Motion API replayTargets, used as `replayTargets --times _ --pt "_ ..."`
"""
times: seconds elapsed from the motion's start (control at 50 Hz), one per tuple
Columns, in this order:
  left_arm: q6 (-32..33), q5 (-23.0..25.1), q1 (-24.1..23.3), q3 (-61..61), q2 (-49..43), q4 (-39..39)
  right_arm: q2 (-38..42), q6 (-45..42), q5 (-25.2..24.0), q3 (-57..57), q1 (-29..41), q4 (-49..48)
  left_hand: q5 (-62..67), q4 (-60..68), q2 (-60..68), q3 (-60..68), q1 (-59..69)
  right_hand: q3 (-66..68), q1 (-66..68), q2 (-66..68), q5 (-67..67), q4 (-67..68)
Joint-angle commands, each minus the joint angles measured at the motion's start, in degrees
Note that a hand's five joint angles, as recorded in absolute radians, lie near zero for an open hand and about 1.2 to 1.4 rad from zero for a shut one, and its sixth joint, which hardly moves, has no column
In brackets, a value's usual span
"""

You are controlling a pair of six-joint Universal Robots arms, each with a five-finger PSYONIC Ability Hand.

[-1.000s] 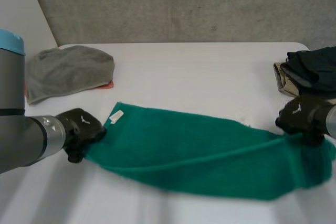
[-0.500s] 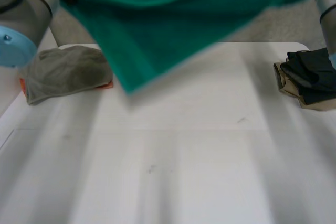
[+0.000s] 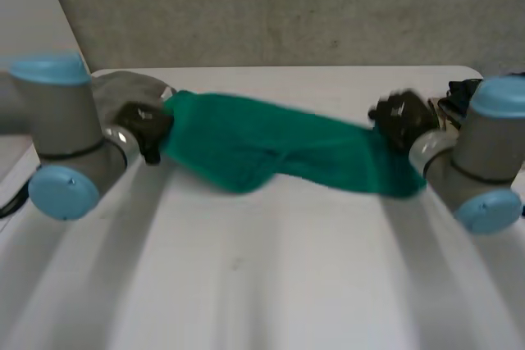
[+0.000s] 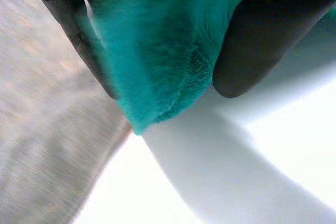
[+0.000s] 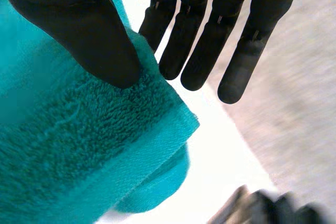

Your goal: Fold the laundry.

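One fluffy teal towel [image 3: 279,149], slack between left hand [image 3: 143,127] and right hand [image 3: 402,116].

No text legible, no label, brand, number or sign to read — neither on green towel [image 3: 271,149] nor bench [image 3: 271,284].

Head cam looks down on the green towel [image 3: 279,149] from behind; both wrist cams sit close at its ends.
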Motion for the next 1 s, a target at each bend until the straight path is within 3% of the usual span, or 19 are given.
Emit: replayTargets --times 0.02,0.1,0.34,0.56,0.64,0.68,0.72,0.8,0.88,1.0 --pt "2.16 2.41 1.31 -4.78 0.24 0.05 0.65 -2.03 1.83 4.09 -0.26 1.25 -7.38 -7.40 -7.20 -7.48 -7.29 11.98 16.17 12.97 12.58 11.46" --pt "2.60 3.56 2.54 -6.37 2.17 0.84 -1.28 -1.94 2.53 5.31 -0.18 1.60 -17.83 -17.86 -17.66 -17.93 -17.75 11.98 16.17 12.97 12.58 11.46" --pt "4.36 8.82 6.50 -11.29 4.20 7.17 -5.86 -2.64 2.44 8.57 -0.26 2.48 -11.11 -11.14 -10.94 -11.22 -11.03 11.98 16.17 12.97 12.58 11.46" --pt "6.30 11.30 5.89 -11.64 1.47 4.89 -5.86 -2.73 2.62 8.83 -0.70 2.48 -15.15 -15.18 -14.97 -15.25 -15.06 11.98 16.17 12.97 12.58 11.46" --pt "7.44 11.21 5.89 -11.73 0.77 3.31 -6.03 -2.55 2.53 8.66 -0.88 2.48 -5.43 -5.46 -5.26 -5.54 -5.35 11.98 16.17 12.97 12.58 11.46" --pt "8.58 11.03 5.89 -11.82 0.94 2.87 -6.21 -2.29 2.44 8.48 -1.06 2.48 19.25 19.22 19.42 19.14 19.33 11.98 16.17 12.97 12.58 11.46" --pt "9.37 10.68 5.89 -11.73 1.38 2.52 -6.73 -2.03 2.44 8.22 -1.32 2.48 20.67 20.64 20.84 20.56 20.75 11.98 16.17 12.97 12.58 11.46" --pt "9.73 8.49 6.15 -11.99 5.15 -0.20 -9.72 -1.15 2.09 6.73 -1.67 3.88 20.67 20.64 20.84 20.56 20.75 11.98 16.17 12.97 12.58 11.46" --pt "7.97 7.95 6.50 -11.64 15.42 -2.49 -15.16 0.26 0.95 2.43 -3.42 6.25 20.67 20.64 20.84 20.56 20.75 11.98 16.17 12.97 12.58 11.46" --pt "-2.48 8.13 7.55 -8.40 35.29 -2.06 -23.08 9.65 -1.60 -6.98 -7.12 6.96 20.67 20.64 20.84 20.56 20.75 11.98 16.17 12.97 12.58 11.46"
